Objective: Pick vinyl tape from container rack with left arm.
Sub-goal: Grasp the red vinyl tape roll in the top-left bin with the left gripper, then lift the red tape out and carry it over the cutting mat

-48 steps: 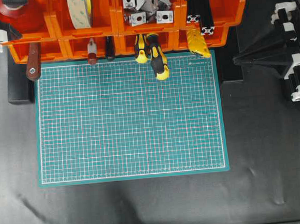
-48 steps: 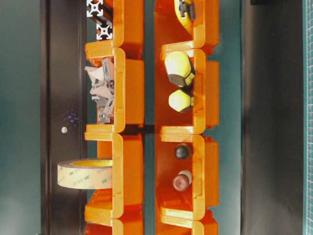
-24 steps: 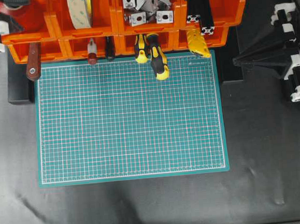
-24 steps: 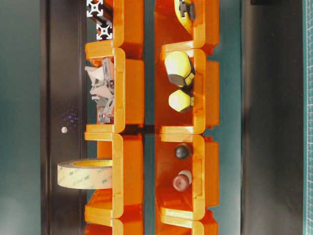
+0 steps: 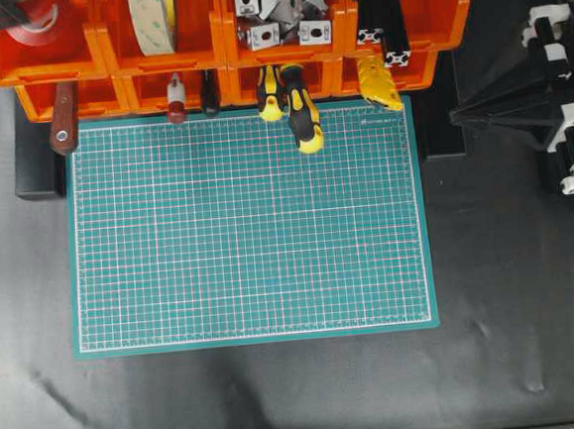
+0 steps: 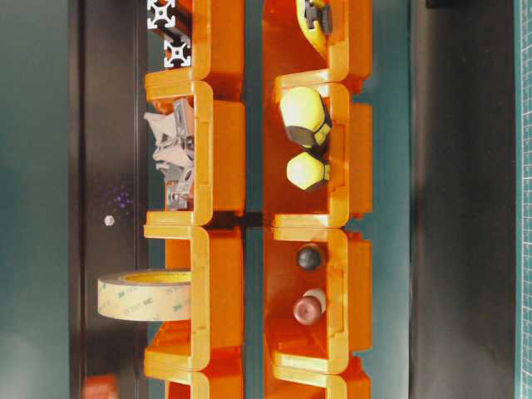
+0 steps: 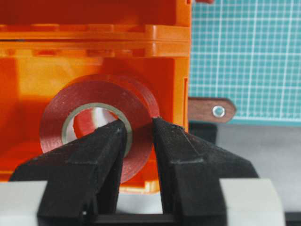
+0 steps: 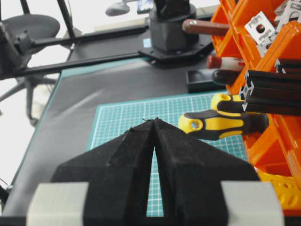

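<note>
The vinyl tape (image 7: 101,96), a glossy red ring with a pale core, is held above the end bin of the orange container rack (image 7: 94,33). My left gripper (image 7: 140,121) is shut on the ring's wall, with one black finger (image 7: 106,146) inside the core and the other against the outer face. From overhead another red tape (image 5: 38,17) roll shows in the rack's (image 5: 431,24) top-left bin, with the left arm's white parts at the frame edge. My right gripper (image 8: 154,120) hangs shut and empty over the bare table; overhead it (image 5: 455,115) is at the far right.
A cream tape roll (image 5: 152,16) sits in the neighbouring bin. Metal brackets (image 5: 276,12) and black extrusions (image 5: 380,8) fill the other upper bins. Yellow-black screwdrivers (image 5: 298,104) and a brown-handled tool (image 5: 63,123) stick out over the green cutting mat (image 5: 248,227).
My left jaws have closed from wide open onto the tape's wall. A red blur now shows at the bottom of the table-level view.
</note>
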